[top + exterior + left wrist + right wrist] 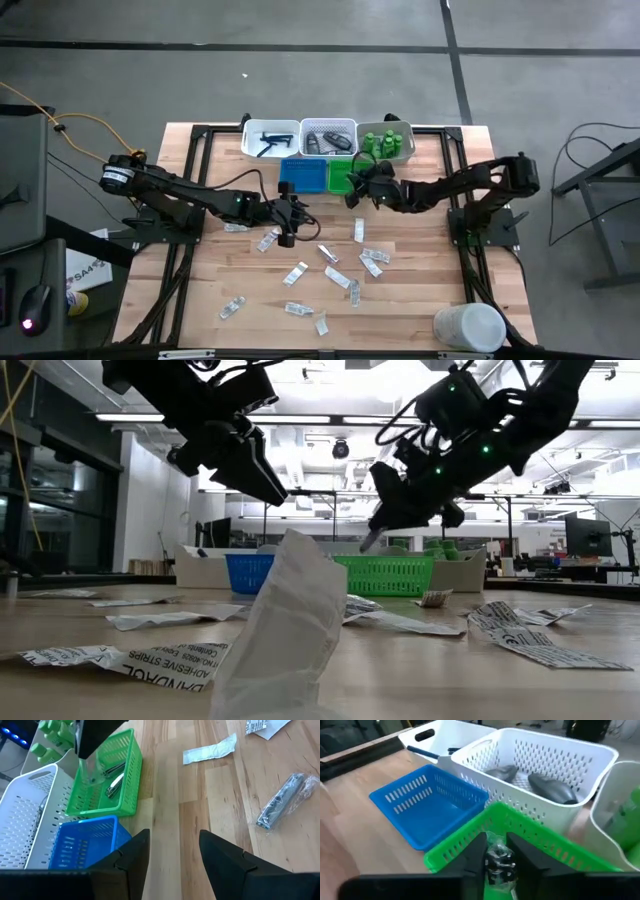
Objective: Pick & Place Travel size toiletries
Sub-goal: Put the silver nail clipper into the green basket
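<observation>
Setting: a wooden bench (200, 300) on a grey workshop floor, with a row of trays along its far edge.
Item in hand: a clear packet with small metal pieces (499, 862), pinched between the closed-down fingers of the right end effector (496, 857), directly above the green tray (343, 176).
Green tray contents: a few metal pieces already lie inside.
Right end effector: gripping the packet, poised over the green tray's near wall.
Left end effector (172, 855): fingers apart and empty, low over bare bench, just in front of the blue tray (82, 842), which sits beside the green one.
Remaining toiletries: flat packets (340, 277) scattered well in front of the green tray.
Risk: my judgement is a release this close to the wall could let the packet catch the rim and fall outside.
Neighbours: white trays (328, 136) behind the green tray hold dark oblong pieces; green bottles (385, 142) stand just beyond.
Obstruction: the two arms are close together near the green tray; a reach by either could brush the other.
Near corner: a large white container (468, 326), well away from the green tray.
</observation>
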